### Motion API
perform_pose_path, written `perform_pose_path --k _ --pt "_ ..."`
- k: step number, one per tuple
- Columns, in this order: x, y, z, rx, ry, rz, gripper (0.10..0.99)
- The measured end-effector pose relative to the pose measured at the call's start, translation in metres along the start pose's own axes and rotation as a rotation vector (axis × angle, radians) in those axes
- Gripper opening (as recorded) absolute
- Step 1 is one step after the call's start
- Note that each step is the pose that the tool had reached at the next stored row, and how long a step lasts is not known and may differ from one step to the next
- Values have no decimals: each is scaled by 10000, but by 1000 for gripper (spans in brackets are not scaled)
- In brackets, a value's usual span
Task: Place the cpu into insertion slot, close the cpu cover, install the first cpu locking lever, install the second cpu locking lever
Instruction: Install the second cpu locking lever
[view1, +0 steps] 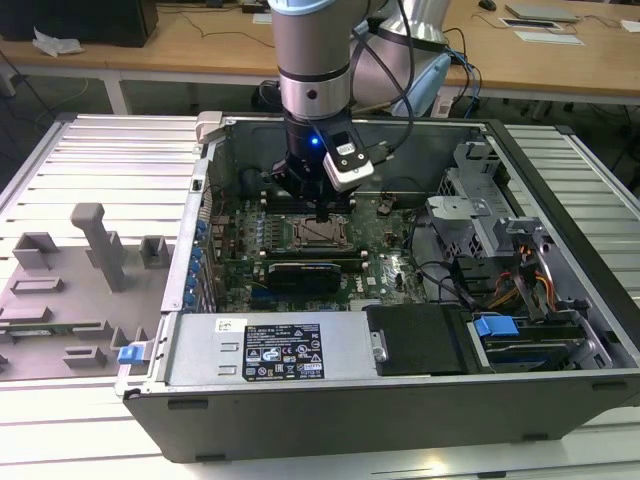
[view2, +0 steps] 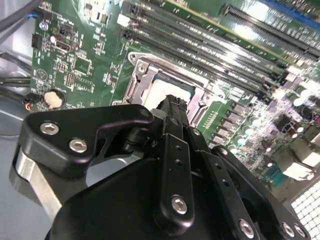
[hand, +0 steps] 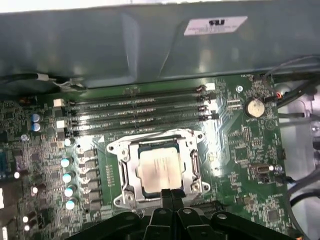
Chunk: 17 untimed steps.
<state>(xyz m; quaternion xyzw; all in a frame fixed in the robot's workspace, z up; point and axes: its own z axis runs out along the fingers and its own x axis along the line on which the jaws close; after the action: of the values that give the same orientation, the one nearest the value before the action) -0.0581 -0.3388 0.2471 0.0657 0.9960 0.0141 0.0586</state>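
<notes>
The cpu, a pale silver-beige square, lies flat in the insertion slot on the green board. The silvery cpu cover lies down around it, with the chip showing through its window. My gripper is shut with nothing between its fingers, and its tips stand some way above the middle of the socket, over the chip. In the exterior view the gripper hangs straight over the insertion slot inside the open computer case. The locking levers lie down flat along the socket's sides.
Long memory slots run beside the socket, with a coin battery further off. A long black card and the power supply lie on the nearer side. Cables and drive bays fill the exterior view's right. Grey fixtures stand outside the case.
</notes>
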Motion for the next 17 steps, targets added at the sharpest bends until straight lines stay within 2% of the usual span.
perform_pose_path --k 1,3,6,8,13,17 --pt "-3 -23 -1 1 0 6 106" --pt "-18 -137 -3 3 -2 30 106" --pt "-33 -247 -5 -9 0 32 106" --pt "-27 -261 6 -26 1 34 106" --pt "71 -287 78 -142 18 48 106" --pt "79 -287 96 -151 17 50 106"
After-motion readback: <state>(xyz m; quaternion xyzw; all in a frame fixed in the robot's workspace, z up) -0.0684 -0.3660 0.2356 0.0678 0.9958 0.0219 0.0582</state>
